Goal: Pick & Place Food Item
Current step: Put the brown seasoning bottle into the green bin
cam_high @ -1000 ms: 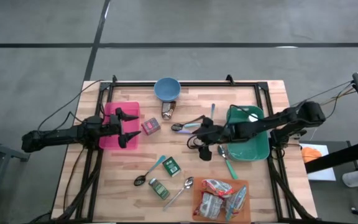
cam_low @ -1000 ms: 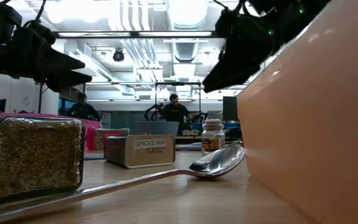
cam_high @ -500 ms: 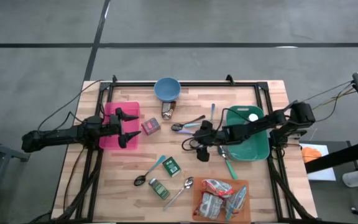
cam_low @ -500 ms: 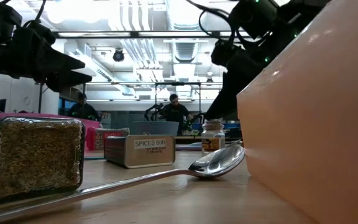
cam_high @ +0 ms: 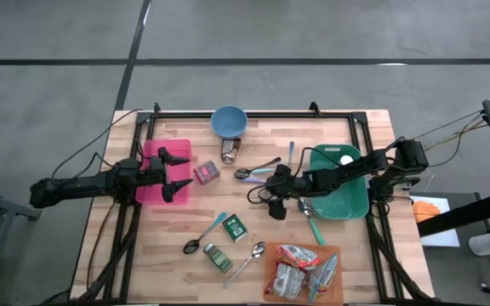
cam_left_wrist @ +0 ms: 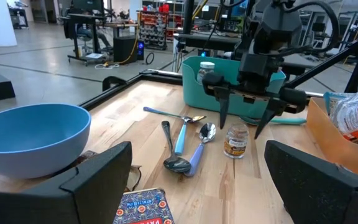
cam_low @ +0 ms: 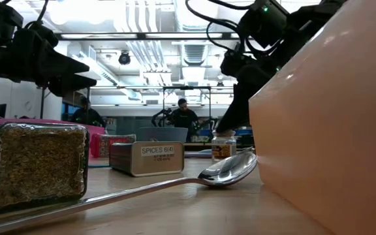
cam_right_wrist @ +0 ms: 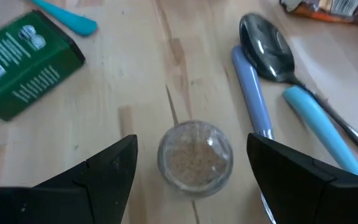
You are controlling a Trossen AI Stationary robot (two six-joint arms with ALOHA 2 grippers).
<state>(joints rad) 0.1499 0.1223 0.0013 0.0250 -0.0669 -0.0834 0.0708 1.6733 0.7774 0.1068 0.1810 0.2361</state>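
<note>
Pale wooden bench in a bright workshop: the right pincer, tilted downward with fingers apart, straddles a small glass spice jar at centre; at nine o'clock the left pincer waits level, agape.

Wooden tabletop, blue bowl at far edge, pink tray near left edge, green bin near right edge, orange tray at near edge, spoons, spice tins and small jar mid-table.
</note>
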